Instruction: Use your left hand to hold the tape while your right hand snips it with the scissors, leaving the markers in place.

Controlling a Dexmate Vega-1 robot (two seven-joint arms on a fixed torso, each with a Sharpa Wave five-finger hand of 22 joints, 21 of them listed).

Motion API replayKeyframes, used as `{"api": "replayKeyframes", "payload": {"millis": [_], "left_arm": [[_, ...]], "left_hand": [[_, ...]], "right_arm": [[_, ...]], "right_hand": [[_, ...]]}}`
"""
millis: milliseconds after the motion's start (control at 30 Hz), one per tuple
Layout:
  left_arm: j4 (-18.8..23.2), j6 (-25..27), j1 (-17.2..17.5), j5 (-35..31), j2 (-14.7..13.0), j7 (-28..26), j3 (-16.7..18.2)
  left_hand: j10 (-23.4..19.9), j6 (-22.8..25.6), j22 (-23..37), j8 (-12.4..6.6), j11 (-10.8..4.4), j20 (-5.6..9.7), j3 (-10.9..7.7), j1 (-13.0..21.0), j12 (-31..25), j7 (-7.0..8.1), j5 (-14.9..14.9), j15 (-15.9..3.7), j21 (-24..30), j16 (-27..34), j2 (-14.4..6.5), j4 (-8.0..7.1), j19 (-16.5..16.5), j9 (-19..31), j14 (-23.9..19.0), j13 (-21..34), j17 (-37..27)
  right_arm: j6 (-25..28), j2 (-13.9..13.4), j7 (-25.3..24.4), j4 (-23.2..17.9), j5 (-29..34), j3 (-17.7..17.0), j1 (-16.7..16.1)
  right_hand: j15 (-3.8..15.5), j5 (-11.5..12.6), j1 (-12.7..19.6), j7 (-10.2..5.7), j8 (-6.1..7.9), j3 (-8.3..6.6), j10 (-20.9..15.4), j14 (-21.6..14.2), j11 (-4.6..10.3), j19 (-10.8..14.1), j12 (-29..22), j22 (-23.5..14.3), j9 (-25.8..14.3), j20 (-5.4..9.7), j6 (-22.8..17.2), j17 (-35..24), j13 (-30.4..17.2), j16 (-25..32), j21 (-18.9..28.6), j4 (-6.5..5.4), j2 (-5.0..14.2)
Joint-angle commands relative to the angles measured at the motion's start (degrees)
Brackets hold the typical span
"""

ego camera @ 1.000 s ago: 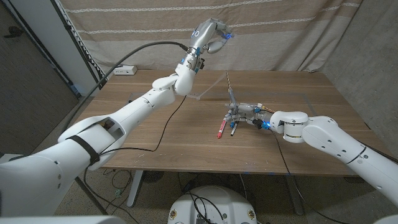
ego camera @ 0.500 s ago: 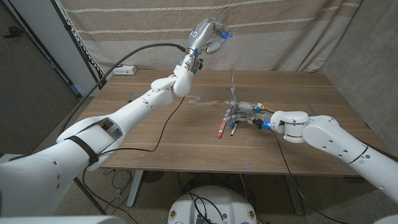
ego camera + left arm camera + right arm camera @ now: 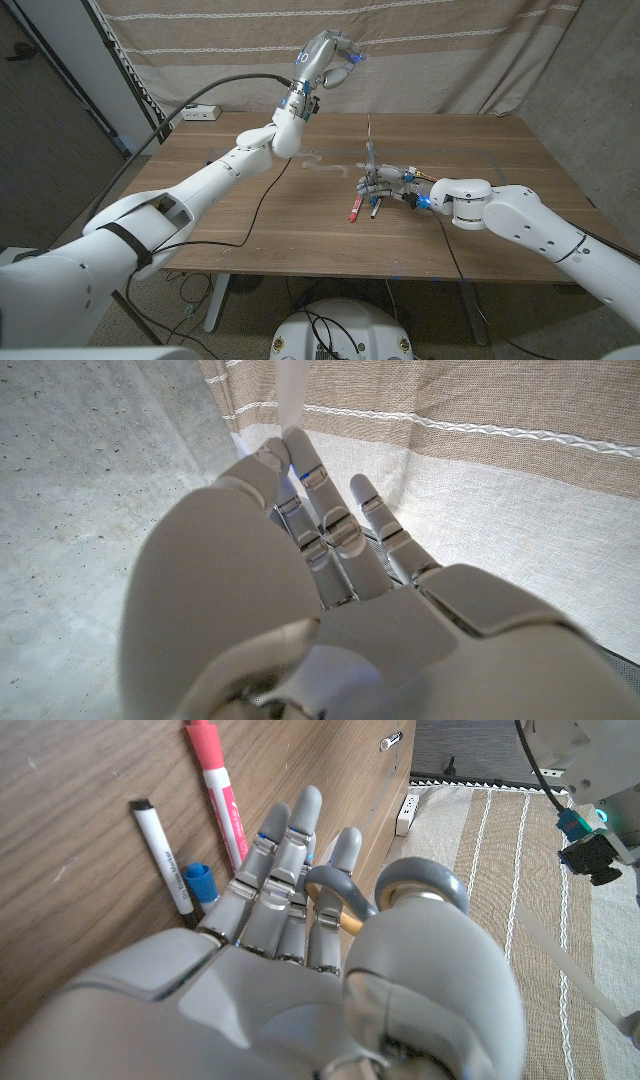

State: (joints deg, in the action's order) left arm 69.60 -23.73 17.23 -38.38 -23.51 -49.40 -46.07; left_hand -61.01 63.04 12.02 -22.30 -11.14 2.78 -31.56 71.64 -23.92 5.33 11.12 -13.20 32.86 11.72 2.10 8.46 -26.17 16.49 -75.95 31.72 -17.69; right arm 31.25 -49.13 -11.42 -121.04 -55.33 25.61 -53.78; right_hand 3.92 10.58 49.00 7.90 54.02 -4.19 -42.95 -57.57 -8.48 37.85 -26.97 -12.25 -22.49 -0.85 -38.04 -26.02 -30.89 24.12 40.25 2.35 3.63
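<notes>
Left hand (image 3: 335, 55) pinched the tape (image 3: 291, 395) high while the right hand (image 3: 385, 185) gripped the scissors (image 3: 372, 150), seemingly just above the markers (image 3: 362, 206), which a low snip could knock.

Lab: cloth backdrop (image 3: 450, 50), cabled table (image 3: 280, 215)

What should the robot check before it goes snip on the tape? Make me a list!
1. Left hand holds the tape strip up high: ok, pinched at its fingertips.
2. Right hand grips the scissors: ok, fingers through the handle.
3. Blades around the tape: cannot tell, the strip is too faint near the blades.
4. Red marker, black marker and blue cap lying on the table: ok.
5. Tape pulled tight: cannot tell.
</notes>
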Motion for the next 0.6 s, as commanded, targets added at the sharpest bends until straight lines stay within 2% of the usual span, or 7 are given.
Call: {"api": "replayKeyframes", "payload": {"millis": [33,167,600], "left_arm": [[1.09,0.39,0.86,-0.32,-0.7,0.28,0.65],[1.84,2.58,1.49,-0.71,-0.07,0.0,0.88],[0.66,2.82,1.0,-0.96,0.67,-0.57,-0.07]], "left_hand": [[-0.46,0.13,-0.06,-0.3,-0.32,7.56,0.26,-0.13,-0.18,-0.02,0.25,-0.57,0.42,0.31,-0.48,0.0,0.2,-0.06,-0.83,0.17,-0.94],[-0.52,0.13,-0.06,-0.3,-0.31,7.56,0.26,-0.13,-0.22,-0.09,0.25,-0.57,0.49,0.32,-0.49,0.0,0.21,-0.09,-0.85,0.22,-0.95],[-0.56,0.2,-0.07,-0.38,-0.3,7.58,0.28,-0.13,-0.19,-0.05,0.23,-0.57,0.67,0.33,-0.48,0.01,0.26,-0.1,-0.89,0.19,-0.98]], "right_arm": [[-0.81,-0.05,1.09,1.17,0.44,-0.17,0.21],[-0.9,-0.55,1.8,1.48,-0.07,-0.75,-0.01],[-0.86,-0.83,4.59,3.17,-0.2,-0.65,1.24]], "right_hand": [[2.51,-0.07,-0.4,3.52,-0.26,0.19,-0.64,3.06,0.77,0.0,0.02,-0.07,0.16,-0.11,2.24,0.09,0.03,0.32,-0.02,0.12,0.35],[2.54,-0.09,-0.58,3.45,-0.51,0.2,-0.92,2.94,0.96,-0.07,0.01,0.03,0.41,-0.17,2.13,0.21,0.19,0.48,-0.06,0.11,0.51],[2.48,-0.09,-0.64,3.38,-1.27,0.14,-0.91,3.22,0.85,-0.31,0.36,0.34,1.19,-0.14,1.63,0.59,0.71,0.8,-0.19,0.43,0.87]]}}
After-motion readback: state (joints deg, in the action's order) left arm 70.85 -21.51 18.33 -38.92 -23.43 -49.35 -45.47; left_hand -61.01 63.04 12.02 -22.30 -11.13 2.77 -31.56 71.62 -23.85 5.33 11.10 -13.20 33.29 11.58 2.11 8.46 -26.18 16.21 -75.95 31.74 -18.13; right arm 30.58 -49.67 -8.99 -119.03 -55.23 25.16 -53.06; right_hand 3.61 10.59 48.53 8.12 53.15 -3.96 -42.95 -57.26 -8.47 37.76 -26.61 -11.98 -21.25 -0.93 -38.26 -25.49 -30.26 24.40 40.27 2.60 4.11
